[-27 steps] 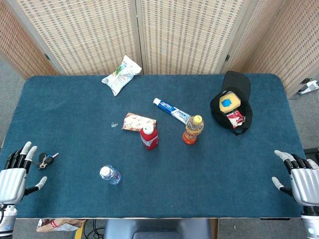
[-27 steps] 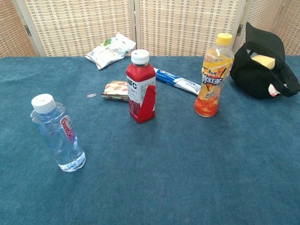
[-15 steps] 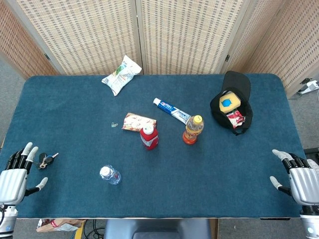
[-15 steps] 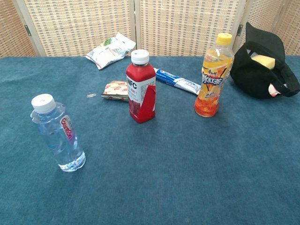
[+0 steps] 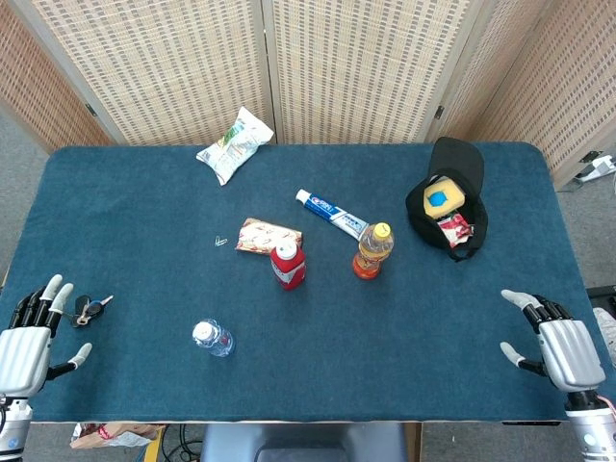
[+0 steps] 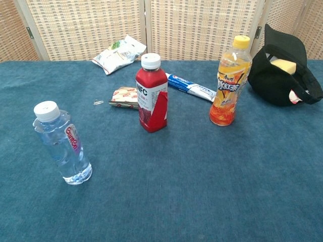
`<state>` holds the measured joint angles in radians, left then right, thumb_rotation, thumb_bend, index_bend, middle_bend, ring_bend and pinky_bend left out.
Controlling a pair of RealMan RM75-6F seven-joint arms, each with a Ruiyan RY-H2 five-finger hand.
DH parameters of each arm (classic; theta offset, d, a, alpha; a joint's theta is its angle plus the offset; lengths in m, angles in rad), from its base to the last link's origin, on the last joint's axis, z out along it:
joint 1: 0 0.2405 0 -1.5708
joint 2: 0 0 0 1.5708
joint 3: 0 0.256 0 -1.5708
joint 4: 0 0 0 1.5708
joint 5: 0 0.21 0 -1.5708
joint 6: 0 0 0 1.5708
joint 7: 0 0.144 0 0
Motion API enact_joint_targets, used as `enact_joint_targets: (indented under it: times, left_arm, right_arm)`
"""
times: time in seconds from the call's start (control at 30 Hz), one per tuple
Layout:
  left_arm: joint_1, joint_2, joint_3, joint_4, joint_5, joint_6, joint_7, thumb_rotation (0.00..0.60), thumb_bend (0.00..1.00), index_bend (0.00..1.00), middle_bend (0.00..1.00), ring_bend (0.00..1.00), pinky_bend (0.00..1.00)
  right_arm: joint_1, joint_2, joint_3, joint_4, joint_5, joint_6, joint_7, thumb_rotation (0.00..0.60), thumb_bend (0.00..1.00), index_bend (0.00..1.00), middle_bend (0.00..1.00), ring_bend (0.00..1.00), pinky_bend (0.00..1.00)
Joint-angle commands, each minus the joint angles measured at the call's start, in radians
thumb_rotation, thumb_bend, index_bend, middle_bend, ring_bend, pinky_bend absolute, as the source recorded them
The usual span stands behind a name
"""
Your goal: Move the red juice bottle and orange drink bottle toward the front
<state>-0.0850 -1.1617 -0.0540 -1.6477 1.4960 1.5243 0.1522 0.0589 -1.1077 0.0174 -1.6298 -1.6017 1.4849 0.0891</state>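
Observation:
The red juice bottle point(image 5: 287, 265) point(image 6: 151, 96), white-capped, stands upright near the middle of the blue table. To its right the orange drink bottle point(image 5: 372, 250) point(image 6: 230, 83) with a yellow cap also stands upright. My left hand point(image 5: 27, 337) rests open at the front left corner, fingers spread, holding nothing. My right hand point(image 5: 552, 342) is open at the front right edge, well short of the orange bottle. Neither hand shows in the chest view.
A clear water bottle point(image 5: 213, 338) point(image 6: 61, 143) stands front left. Keys point(image 5: 89, 309) lie by my left hand. A snack bar point(image 5: 267, 235), toothpaste tube point(image 5: 330, 214), chip bag point(image 5: 234, 144) and upturned black cap point(image 5: 449, 197) lie further back.
My right hand has moved left, inward over the front right edge of the table. The left hand and both bottles have stayed put.

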Motion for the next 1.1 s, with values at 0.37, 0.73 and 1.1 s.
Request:
enact_joint_targets:
  times: [0.37, 0.73, 1.1]
  left_arm:
    - [0.004, 0.002, 0.007, 0.000, 0.011, 0.003, -0.009, 0.600, 0.19, 0.03, 0.00, 0.03, 0.05]
    - [0.008, 0.006, 0.010, -0.002, 0.022, 0.011, -0.016, 0.600, 0.19, 0.03, 0.00, 0.03, 0.05]
    - [0.012, 0.016, 0.015, -0.013, 0.037, 0.019, -0.013, 0.600, 0.19, 0.03, 0.00, 0.03, 0.05]
  right_arm:
    - [0.069, -0.016, -0.031, -0.037, -0.058, -0.094, 0.094, 0.600, 0.20, 0.23, 0.24, 0.22, 0.31]
    - [0.176, -0.069, -0.033, -0.054, -0.080, -0.222, 0.197, 0.600, 0.18, 0.17, 0.19, 0.14, 0.29]
    - [0.306, -0.161, 0.008, -0.066, -0.019, -0.384, 0.317, 0.600, 0.09, 0.02, 0.09, 0.04, 0.23]
